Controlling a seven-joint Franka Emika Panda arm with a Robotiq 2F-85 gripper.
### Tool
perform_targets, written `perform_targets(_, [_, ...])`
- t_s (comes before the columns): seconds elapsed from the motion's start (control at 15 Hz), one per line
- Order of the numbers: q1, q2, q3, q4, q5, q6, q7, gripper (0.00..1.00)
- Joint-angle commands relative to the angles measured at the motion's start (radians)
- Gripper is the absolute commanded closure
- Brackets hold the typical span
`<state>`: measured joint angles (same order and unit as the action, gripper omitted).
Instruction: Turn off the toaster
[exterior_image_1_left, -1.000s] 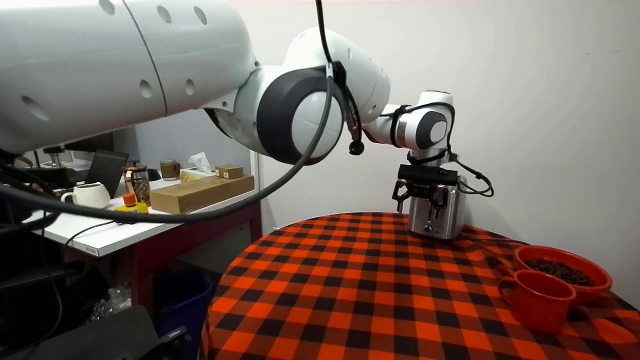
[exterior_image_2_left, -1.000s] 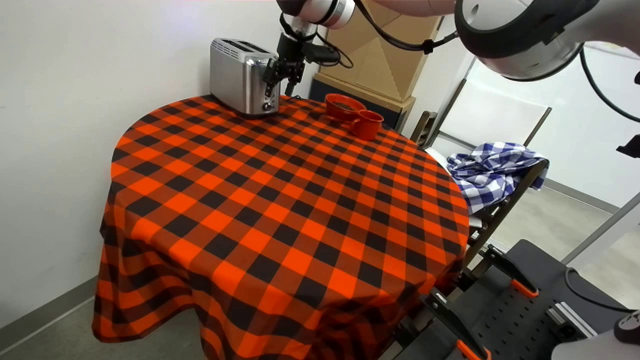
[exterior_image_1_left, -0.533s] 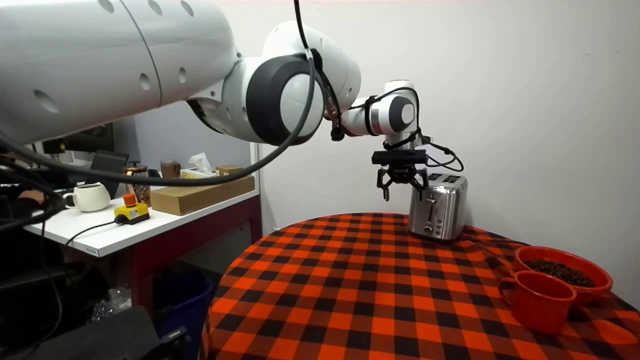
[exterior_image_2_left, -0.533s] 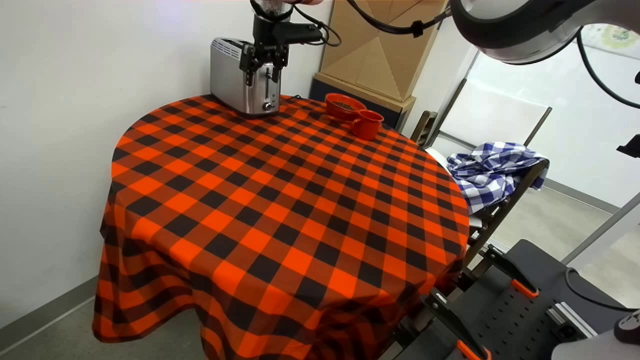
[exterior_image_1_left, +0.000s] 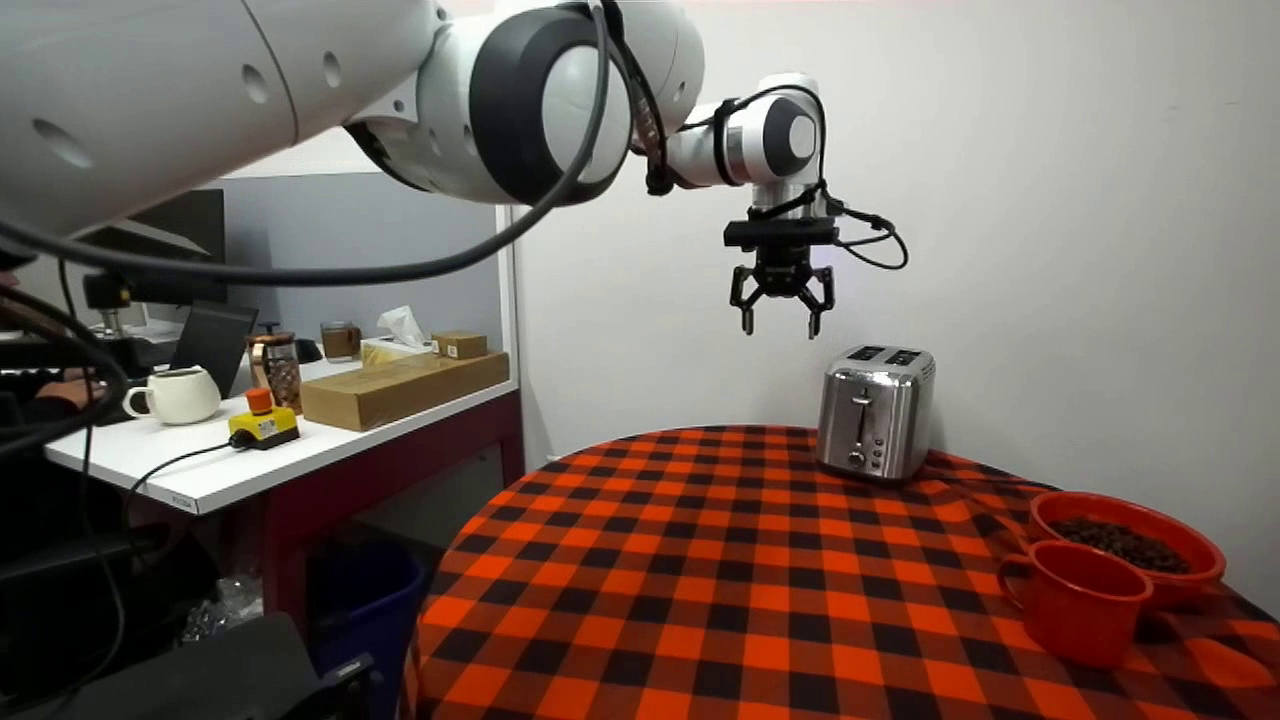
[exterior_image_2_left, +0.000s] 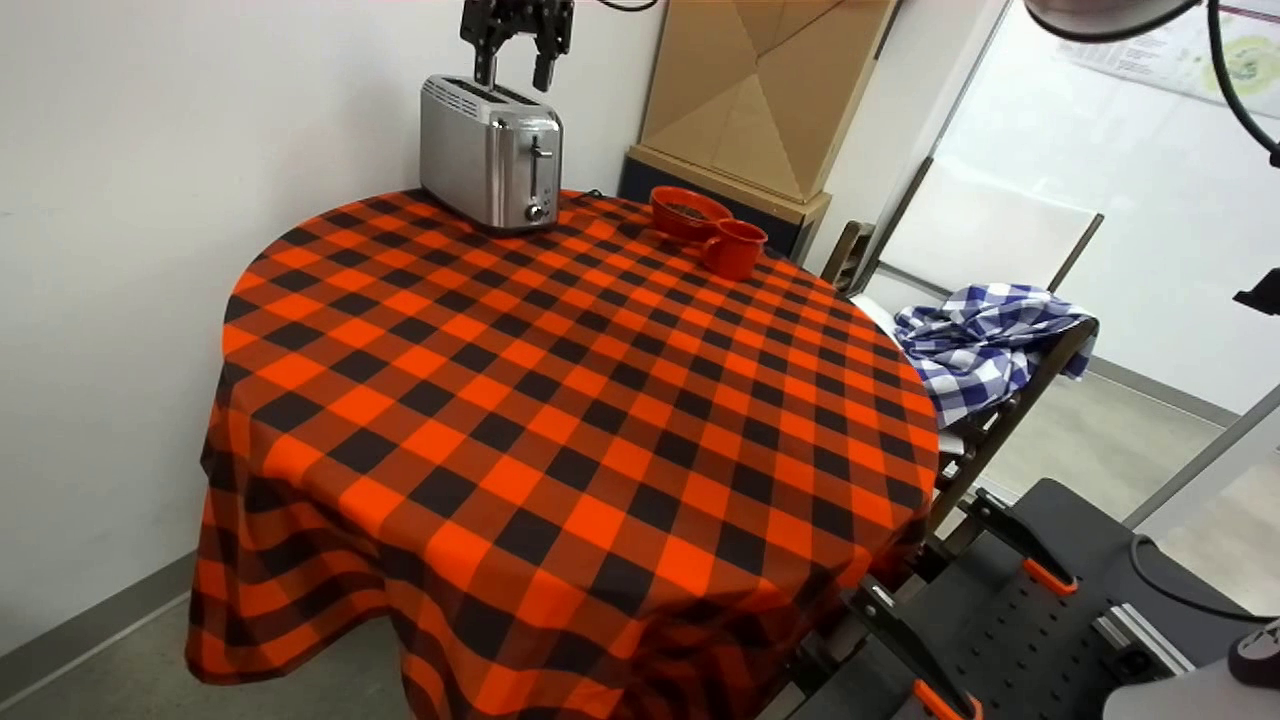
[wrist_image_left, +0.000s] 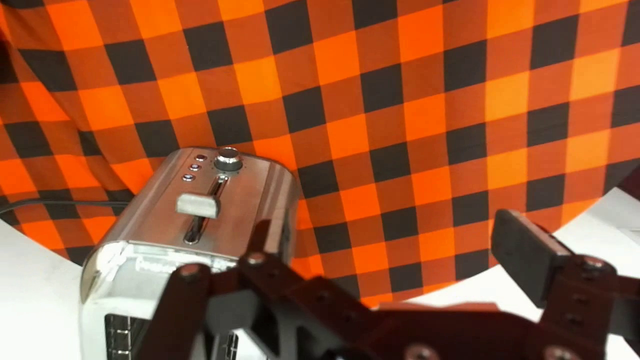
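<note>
Silver toaster (exterior_image_2_left: 470, 160) stands upright at eleven o'clock on the table (exterior_image_2_left: 600, 420) in an exterior view. Gripper (exterior_image_1_left: 781, 333), fingers apart, holding nothing, hangs clear at half past ten from it in an exterior view. Lever (wrist_image_left: 197, 205) sits high. Step judged: standing off, switch-off either complete or awaiting a button (wrist_image_left: 195, 167). Next: verify; otherwise align one fingertip and press.

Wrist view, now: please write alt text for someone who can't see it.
A silver toaster stands at lower left, seen from above, its front showing a lever, a knob and three small buttons. The gripper, spread wide, shows along the bottom edge, partly hiding the toaster. An orange and black checked tablecloth fills most of the background.
</note>
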<state>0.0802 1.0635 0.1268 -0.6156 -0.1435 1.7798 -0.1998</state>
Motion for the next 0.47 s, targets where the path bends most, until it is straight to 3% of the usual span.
perform_targets(0.0, [-0.037, -0.125, 0.042, -0.144, 0.037, -0.042, -0.053, 0.0])
perform_targets(0.07, [-0.05, -0.142, 0.055, -0.169, 0.052, -0.031, -0.063, 0.0])
perform_targets(0.13, [-0.019, -0.07, 0.027, -0.065, 0.023, -0.025, -0.027, 0.0])
perform_targets(0.4, [-0.039, -0.109, 0.043, -0.123, 0.035, -0.025, -0.04, 0.0])
